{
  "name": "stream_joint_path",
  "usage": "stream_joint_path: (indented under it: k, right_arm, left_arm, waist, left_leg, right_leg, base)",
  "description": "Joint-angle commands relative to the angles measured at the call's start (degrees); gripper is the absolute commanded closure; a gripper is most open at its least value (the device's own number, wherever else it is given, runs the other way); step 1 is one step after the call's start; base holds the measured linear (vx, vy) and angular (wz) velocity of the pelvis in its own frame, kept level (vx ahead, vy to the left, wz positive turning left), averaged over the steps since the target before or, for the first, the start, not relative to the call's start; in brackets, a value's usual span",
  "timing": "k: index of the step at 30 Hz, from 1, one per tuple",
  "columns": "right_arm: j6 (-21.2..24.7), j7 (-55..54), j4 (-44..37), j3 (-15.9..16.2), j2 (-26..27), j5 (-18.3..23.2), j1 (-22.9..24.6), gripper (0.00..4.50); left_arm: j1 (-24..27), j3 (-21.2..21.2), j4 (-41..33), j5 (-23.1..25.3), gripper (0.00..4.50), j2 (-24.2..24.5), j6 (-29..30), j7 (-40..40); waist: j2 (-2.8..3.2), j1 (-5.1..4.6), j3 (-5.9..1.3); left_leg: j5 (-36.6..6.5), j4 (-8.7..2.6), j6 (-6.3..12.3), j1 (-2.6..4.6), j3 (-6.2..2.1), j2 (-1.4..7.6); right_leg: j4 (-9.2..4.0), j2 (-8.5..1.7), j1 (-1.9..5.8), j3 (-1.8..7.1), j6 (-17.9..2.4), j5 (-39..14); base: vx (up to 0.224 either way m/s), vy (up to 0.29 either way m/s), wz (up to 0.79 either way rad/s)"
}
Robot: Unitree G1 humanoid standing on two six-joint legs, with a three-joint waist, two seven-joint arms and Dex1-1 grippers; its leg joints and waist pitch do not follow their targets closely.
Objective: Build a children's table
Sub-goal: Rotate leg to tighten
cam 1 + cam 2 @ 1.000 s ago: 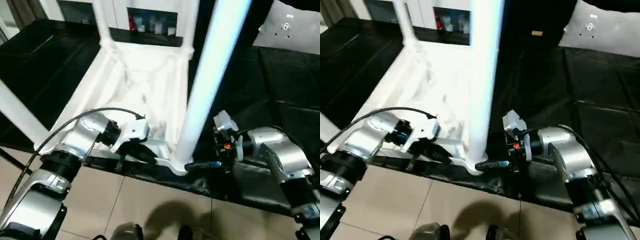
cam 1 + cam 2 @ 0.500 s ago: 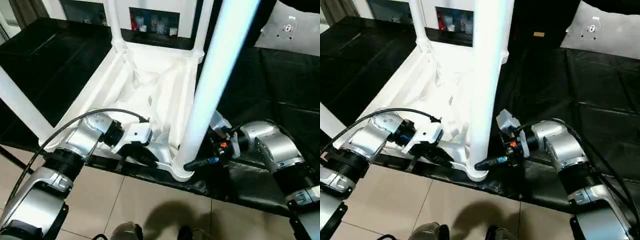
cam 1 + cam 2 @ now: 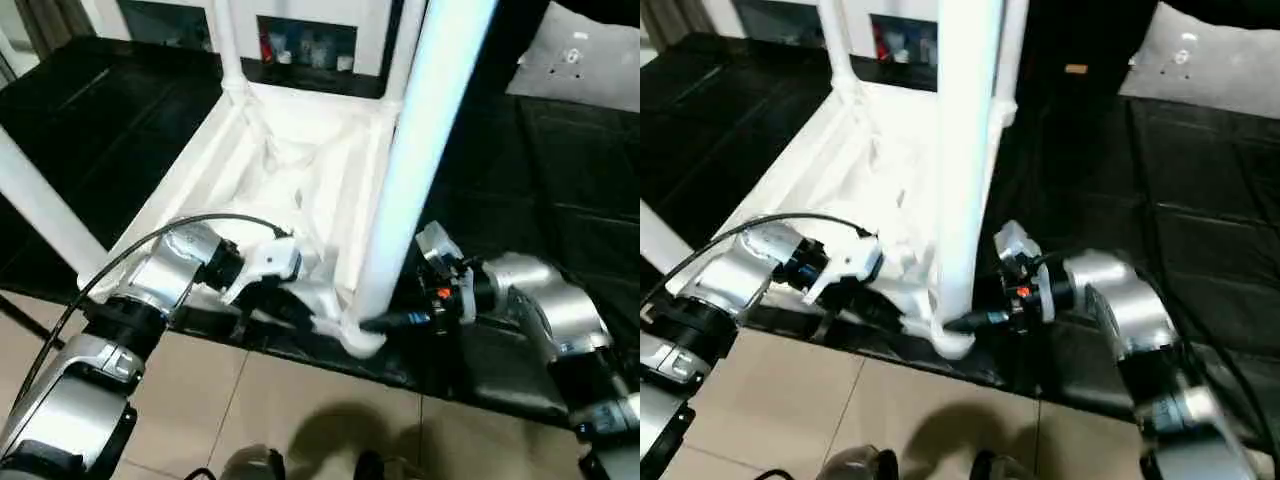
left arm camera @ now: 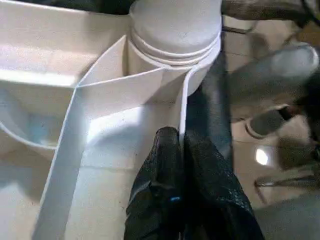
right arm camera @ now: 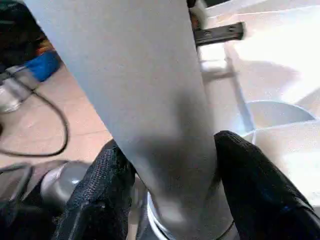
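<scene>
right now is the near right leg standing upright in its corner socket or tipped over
Upright. The leg rises from the round corner socket of the upturned table top, with the right gripper straddling its base.

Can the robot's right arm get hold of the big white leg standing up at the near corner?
Probably yes. The right end effector already has a black finger on each side of the leg, just above its corner socket, with nothing between. The left end effector is pinching the tabletop's thin rib nearby, clear of it.

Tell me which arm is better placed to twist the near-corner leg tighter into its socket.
Right. The right gripper has its fingers on either side of the leg just above the socket. The left gripper is shut on the tabletop's rim, steadying it.
</scene>
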Motion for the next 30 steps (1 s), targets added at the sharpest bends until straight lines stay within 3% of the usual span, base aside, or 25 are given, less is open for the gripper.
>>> stream_joint_path:
  k: [1, 6, 8, 12, 16, 20, 21, 23, 27, 28, 30]
  right_arm:
    - [2.1, -8.12, -4.45, -0.18, 5.3, 0.93, 0.75, 2.31]
    - [4.96, -25.78, -6.94, -3.1, 12.81, -3.71, 2.01, 2.37]
    - [6.18, -35.37, -7.07, -4.58, 16.65, -5.74, 1.8, 2.4]
    - [5.41, -46.86, -5.02, -5.54, 20.75, -9.96, 0.45, 2.44]
    - [5.51, -61.22, -2.77, -7.6, 26.86, -14.94, -0.93, 2.48]
    - [4.54, -64.15, -3.29, -7.11, 27.87, -16.42, -0.36, 2.48]
    - [4.09, -64.53, -4.06, -7.63, 27.79, -16.11, 0.46, 1.98]
    - [3.15, -63.99, -4.65, -8.37, 26.66, -15.9, 1.36, 1.85]
    - [1.49, -61.56, -4.64, -9.23, 24.67, -15.63, 2.07, 1.48]
    - [0.73, -57.38, -5.3, -10.11, 22.61, -13.46, 2.88, 1.39]
    - [0.35, -54.74, -5.83, -10.33, 21.22, -12.27, 3.41, 1.26]
  left_arm:
    - [0.58, 1.14, -1.82, -0.62, 4.5, -3.74, 4.99, 7.7]
    - [0.64, 4.25, -2.95, 0.27, 4.5, -7.47, 11.87, 18.43]
    - [0.1, 5.66, -3.25, 0.86, 4.5, -9.78, 14.7, 24.1]
    - [-0.82, 6.83, -2.83, 2.17, 4.5, -12.85, 17.34, 31.34]
    - [-1.22, 7.95, -3.66, 4.34, 4.5, -17.96, 20.72, 40.84]
    - [-0.89, 7.72, -4.43, 4.84, 4.5, -19.22, 21.14, 43.11]
    - [-0.65, 7.32, -4.99, 5.13, 4.5, -18.9, 21.15, 43.16]
    - [-0.22, 6.88, -5.67, 5.37, 4.5, -17.81, 21.12, 42.23]
    - [0.28, 6.59, -6.01, 5.76, 4.5, -16.2, 20.29, 40.19]
    - [0.63, 6.37, -5.92, 5.68, 4.5, -14.59, 18.73, 37.91]
    - [0.84, 6.14, -5.84, 5.5, 4.5, -13.63, 17.4, 36.29]
  waist:
    - [-0.33, -0.27, -3.63]
    - [-0.68, -2.78, -3.23]
    - [-0.66, -3.83, -3.36]
    - [-0.53, -4.26, -3.67]
    - [-0.32, -4.73, -3.72]
    - [-0.16, -4.7, -3.92]
    - [-0.32, -4.76, -3.98]
    - [-0.21, -4.64, -4.09]
    - [-0.25, -4.5, -4.11]
    - [-0.01, -4.49, -4.05]
    - [-0.18, -4.58, -4.11]
  left_leg:
    - [-7.27, -4.28, 3.41, 0.87, -3.23, 6.42]
    - [-11.02, -4.59, 0.62, 1.0, -4.01, 6.11]
    - [-9.69, -4.49, 1.4, 0.61, -3.98, 5.99]
    - [-6.13, -4.29, 3.51, 0.45, -3.54, 5.56]
    - [-6.49, -4.5, 3.12, 0.77, -3.64, 6.19]
    - [-5.39, -4.48, 3.83, 0.67, -3.55, 6.36]
    - [-4.89, -4.46, 4.13, 0.61, -3.53, 6.38]
    - [-3.28, -4.31, 5.53, 0.56, -3.36, 6.31]
    - [-3.0, -4.21, 6.64, 0.34, -3.37, 6.34]
    - [-3.45, -4.2, 6.91, 0.32, -3.43, 6.34]
    - [-3.54, -4.14, 7.13, 0.26, -3.37, 6.26]
  right_leg:
    - [-5.29, -7.44, 3.48, 5.48, -5.93, -23.73]
    - [-6.45, -7.57, 3.54, 4.92, -3.38, -31.29]
    - [-6.23, -7.47, 3.58, 5.14, -3.96, -28.62]
    - [-5.61, -7.1, 3.63, 5.34, -5.43, -22.89]
    - [-5.27, -7.03, 3.39, 5.45, -7.32, -19.81]
    - [-4.71, -7.16, 3.65, 5.72, -8.51, -15.09]
    - [-4.5, -7.11, 3.67, 5.75, -8.78, -13.84]
    - [-4.03, -7.16, 3.68, 5.83, -9.77, -10.0]
    - [-3.92, -7.32, 3.95, 5.79, -9.99, -9.17]
    - [-4.03, -7.26, 3.99, 5.72, -9.86, -9.71]
    - [-3.95, -7.14, 4.05, 5.74, -9.65, -9.6]
  base:
    - [0.0, 0.0, 0.0]
    - [0.0, 0.0, 0.0]
    - [0.0, 0.0, 0.0]
    - [0.0, 0.0, 0.0]
    - [0.0, 0.0, 0.0]
    - [0.0, 0.0, 0.0]
    - [0.0, 0.0, 0.0]
    - [0.0, 0.0, 0.0]
    - [0.0, 0.0, 0.0]
    - [0.0, 0.0, 0.0]
    - [0.0, 0.0, 0.0]
